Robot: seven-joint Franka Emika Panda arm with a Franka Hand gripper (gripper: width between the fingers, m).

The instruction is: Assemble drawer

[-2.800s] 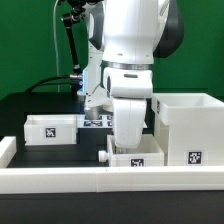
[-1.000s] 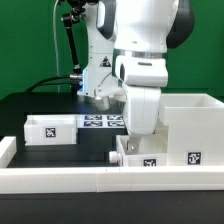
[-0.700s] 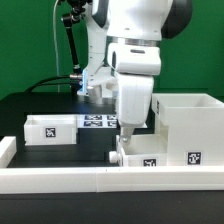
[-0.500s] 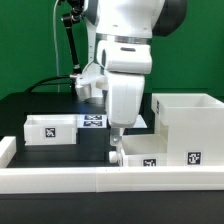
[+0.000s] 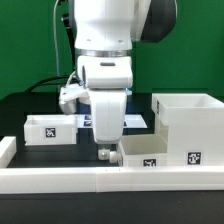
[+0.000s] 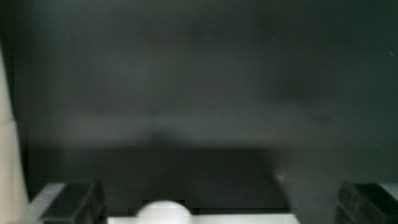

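The drawer's tall white casing (image 5: pixel 186 124) stands at the exterior view's right. One low tray (image 5: pixel 143 150) with a tag lies against it by the front rim wall. The second tray (image 5: pixel 52 128) lies at the left. My gripper (image 5: pixel 104 152) hangs low at the left end of the near tray, just above the table. In the wrist view the gripper (image 6: pixel 222 203) is open, with dark fingers (image 6: pixel 71 202) at both sides. The tray's round white knob (image 6: pixel 164 212) shows between them, untouched.
A low white rim wall (image 5: pixel 60 180) runs along the front of the black table. The marker board (image 5: pixel 84 120) lies behind my arm, mostly hidden. A black stand and cables are at the back left.
My arm has swung toward the exterior view's left and risen slightly. The gripper went from above the near tray to its left, knob end. The near tray has moved right, toward the casing; the left tray and casing have not moved.
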